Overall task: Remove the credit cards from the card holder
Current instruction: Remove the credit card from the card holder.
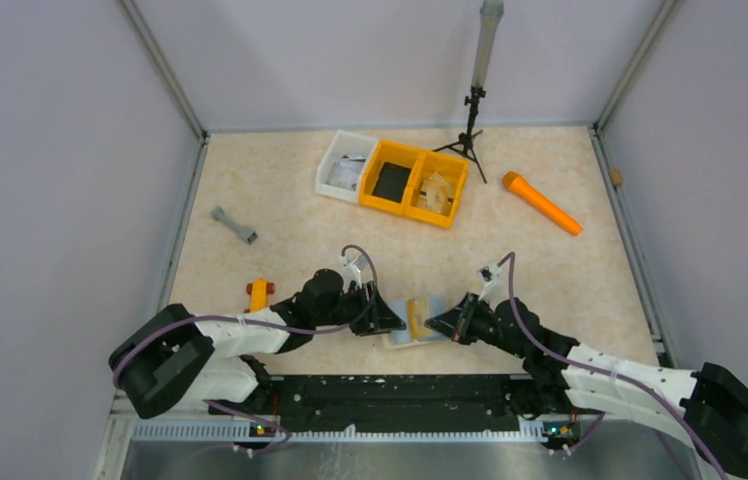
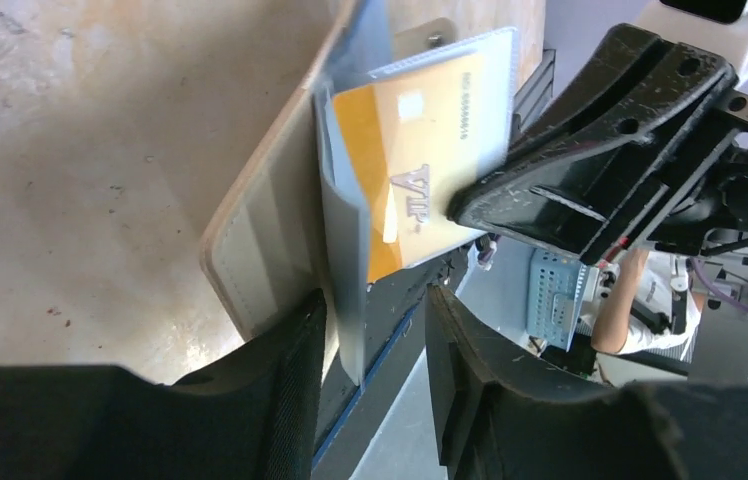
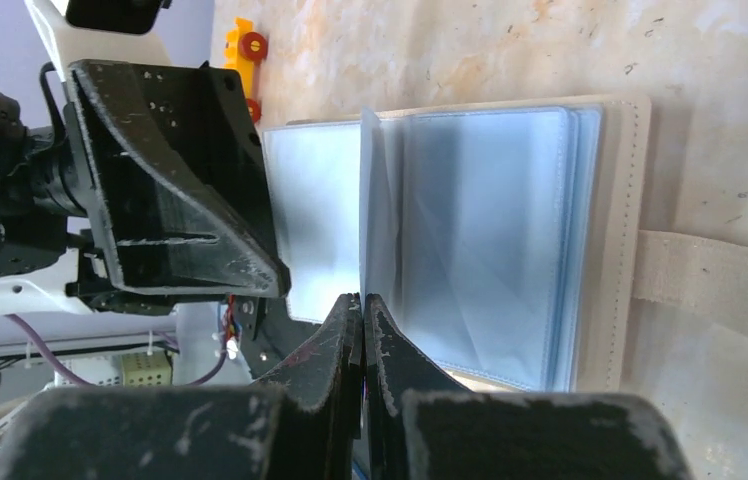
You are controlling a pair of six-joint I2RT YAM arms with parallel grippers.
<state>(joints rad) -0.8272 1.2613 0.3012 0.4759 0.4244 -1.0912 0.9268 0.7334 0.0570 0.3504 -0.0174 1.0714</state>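
Observation:
The card holder (image 1: 412,322) lies open on the table between my two grippers, tan cover (image 2: 255,240) down and clear blue-grey sleeves (image 3: 490,240) fanned. An orange VIP credit card (image 2: 405,170) sits in one raised sleeve. My right gripper (image 3: 362,300) is shut on that sleeve's edge, and it shows as a black wedge (image 2: 600,130) in the left wrist view. My left gripper (image 2: 378,300) is open. One sleeve edge stands between its jaws close to the left finger (image 2: 290,370), with a gap to the other finger. The tan strap (image 3: 710,270) lies flat to the right.
Two yellow bins (image 1: 415,182) and a white bin (image 1: 345,165) stand at the back, next to a black tripod (image 1: 470,135). An orange marker-like stick (image 1: 542,203) lies back right, a grey dumbbell-shaped piece (image 1: 234,225) at the left, and a small yellow-and-red toy (image 1: 258,294) by the left arm.

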